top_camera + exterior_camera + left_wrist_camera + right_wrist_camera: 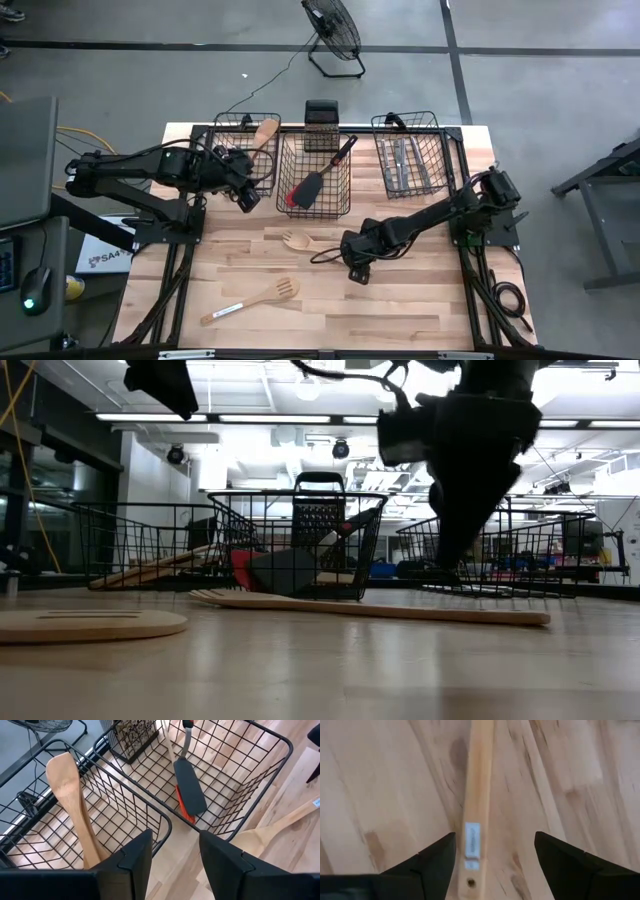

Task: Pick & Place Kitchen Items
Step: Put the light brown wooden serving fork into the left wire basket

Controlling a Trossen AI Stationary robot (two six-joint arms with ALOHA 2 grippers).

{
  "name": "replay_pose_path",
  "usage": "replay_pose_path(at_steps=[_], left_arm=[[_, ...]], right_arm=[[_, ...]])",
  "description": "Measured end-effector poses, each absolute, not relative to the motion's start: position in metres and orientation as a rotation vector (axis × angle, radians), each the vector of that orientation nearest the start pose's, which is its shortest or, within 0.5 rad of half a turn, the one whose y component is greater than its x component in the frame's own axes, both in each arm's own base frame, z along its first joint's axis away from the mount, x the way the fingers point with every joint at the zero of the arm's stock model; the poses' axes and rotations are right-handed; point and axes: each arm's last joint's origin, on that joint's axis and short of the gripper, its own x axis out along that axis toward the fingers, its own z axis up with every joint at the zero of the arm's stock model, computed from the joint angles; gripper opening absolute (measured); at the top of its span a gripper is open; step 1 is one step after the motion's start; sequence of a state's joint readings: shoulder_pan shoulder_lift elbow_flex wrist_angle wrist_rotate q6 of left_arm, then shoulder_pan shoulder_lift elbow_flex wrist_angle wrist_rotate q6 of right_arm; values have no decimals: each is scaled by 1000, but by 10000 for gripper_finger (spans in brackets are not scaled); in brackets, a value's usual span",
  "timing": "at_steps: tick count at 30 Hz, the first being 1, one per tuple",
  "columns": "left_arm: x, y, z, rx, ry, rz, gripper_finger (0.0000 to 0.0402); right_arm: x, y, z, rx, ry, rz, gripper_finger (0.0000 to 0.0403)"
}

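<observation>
Two open right gripper (492, 865) fingers straddle the fork (476, 795) handle; an off-centre close could skid it.

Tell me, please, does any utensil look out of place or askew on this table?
Two do: a wooden fork and a slotted wooden spatula lie loose on the table, outside the baskets. The right pincer straddles the fork's handle, open. Nothing looks spilled or damaged.

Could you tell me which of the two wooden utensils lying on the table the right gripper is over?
The wooden fork, nearer the baskets: the right gripper straddles its handle; the slotted spatula lies apart, nearer the front edge.
</observation>
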State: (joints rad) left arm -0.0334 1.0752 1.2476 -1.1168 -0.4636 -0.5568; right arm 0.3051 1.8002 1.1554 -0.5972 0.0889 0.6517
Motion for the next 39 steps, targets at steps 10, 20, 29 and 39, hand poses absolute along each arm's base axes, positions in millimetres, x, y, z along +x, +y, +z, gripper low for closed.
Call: replay_pose_path(at_steps=[10,20,29,39], left_arm=[[181,7,361,-275,778,636,159],[181,7,361,-277,778,636,159],[181,7,361,-275,778,635,159],[181,7,361,-275,778,635,159]], right_arm=[[328,108,142,434,1353,-245,258],[329,108,137,411,1360,-263,258],[321,121,136,298,1353,-276,209],[314,138,134,243,1346,-253,144]])
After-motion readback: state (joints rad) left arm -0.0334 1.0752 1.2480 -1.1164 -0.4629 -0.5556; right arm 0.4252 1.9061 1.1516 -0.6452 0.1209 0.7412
